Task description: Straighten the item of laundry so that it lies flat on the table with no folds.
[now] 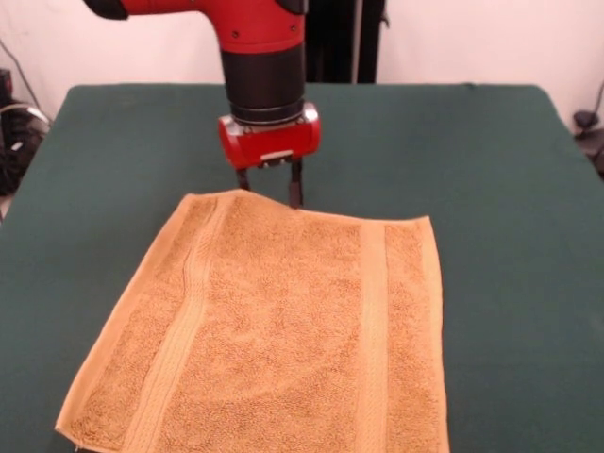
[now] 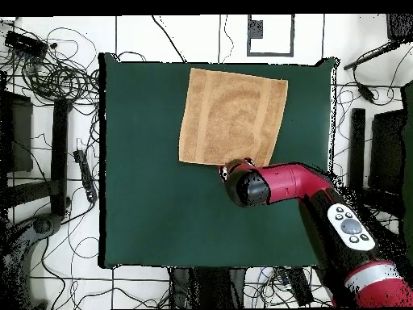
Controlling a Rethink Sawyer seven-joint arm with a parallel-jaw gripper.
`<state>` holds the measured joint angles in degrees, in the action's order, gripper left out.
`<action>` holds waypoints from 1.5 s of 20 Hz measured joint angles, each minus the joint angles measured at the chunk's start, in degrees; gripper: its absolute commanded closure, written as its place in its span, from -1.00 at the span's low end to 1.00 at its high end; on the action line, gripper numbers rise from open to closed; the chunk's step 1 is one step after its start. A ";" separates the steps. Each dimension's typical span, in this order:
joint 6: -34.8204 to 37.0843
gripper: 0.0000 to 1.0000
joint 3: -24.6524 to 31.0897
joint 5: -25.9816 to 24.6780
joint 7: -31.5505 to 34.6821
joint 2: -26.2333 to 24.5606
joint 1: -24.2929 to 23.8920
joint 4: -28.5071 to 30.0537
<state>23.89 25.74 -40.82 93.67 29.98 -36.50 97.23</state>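
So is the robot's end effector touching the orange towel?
Touching. In the front view the end effector comes down onto the towel at its far edge, which is lifted slightly where the fingers meet it.

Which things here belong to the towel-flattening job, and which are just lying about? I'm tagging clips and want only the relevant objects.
Part of the job:
- towel, spread out
- table it lies on
- gripper, at the towel's far edge

Just lying about:
- cables on the floor beside the table
- dark stands round the table
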 measured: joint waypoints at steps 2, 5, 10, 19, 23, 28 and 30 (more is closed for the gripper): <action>0.19 -1.00 0.13 -0.68 -0.01 -0.01 -0.37 0.16; 0.23 -1.00 0.31 -2.54 -0.01 -0.18 -0.97 0.51; 0.23 -1.00 0.54 -5.00 -0.01 -0.66 -1.23 0.51; 0.22 -1.00 0.84 -6.89 -0.01 -2.30 -1.26 0.50; 0.43 -1.00 0.94 -7.50 -0.01 -2.87 -1.29 0.49; 2.88 -1.00 0.98 -7.65 -0.01 -2.79 -1.52 0.50; 4.57 -1.00 1.07 -7.65 -0.17 -2.72 -1.79 0.49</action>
<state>28.47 26.81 -48.47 93.50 27.26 -38.29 97.72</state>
